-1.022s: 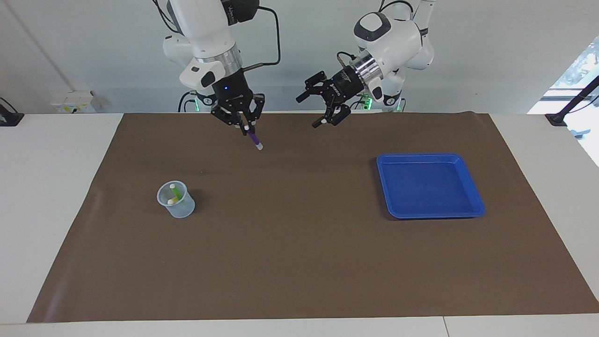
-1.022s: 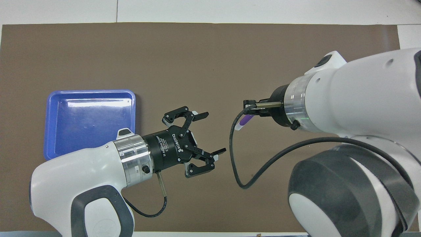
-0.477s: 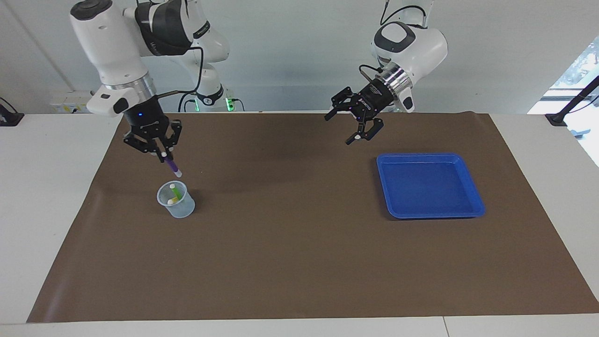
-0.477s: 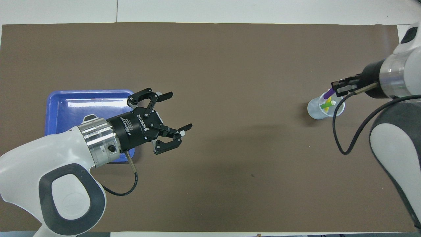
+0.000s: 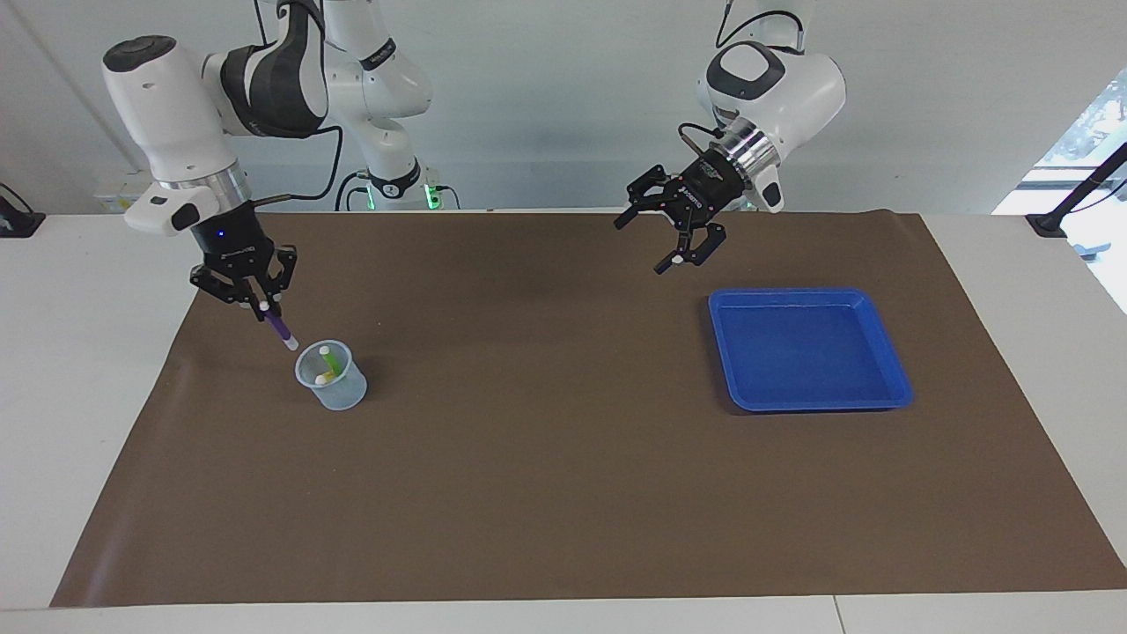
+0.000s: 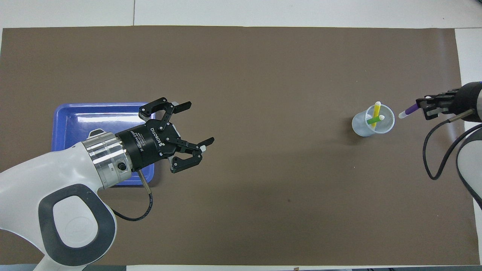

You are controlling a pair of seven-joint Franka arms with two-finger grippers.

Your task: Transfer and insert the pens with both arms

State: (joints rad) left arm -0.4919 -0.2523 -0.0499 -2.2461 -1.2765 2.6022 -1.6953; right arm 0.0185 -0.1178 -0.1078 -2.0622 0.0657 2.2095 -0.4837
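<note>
right end effector [image 5: 262, 305] – clamps purple pen [image 5: 281, 329], tip beside cup [image 5: 332, 375] | left end effector [image 5: 671, 236] – wide, bare

I get 2 high views. 1 faces the robots across the desk [image 5: 53, 370]; 1 looks steeply down from their end. Both share the brown mat [image 5: 563, 493].

Bright, even room light, sharp throughout. Daylight blown out at the window [image 5: 1087, 132]. Soft shadows on the brown mat [image 5: 563, 493]; white glare streaks in the blue tray [image 6: 98, 118].
</note>
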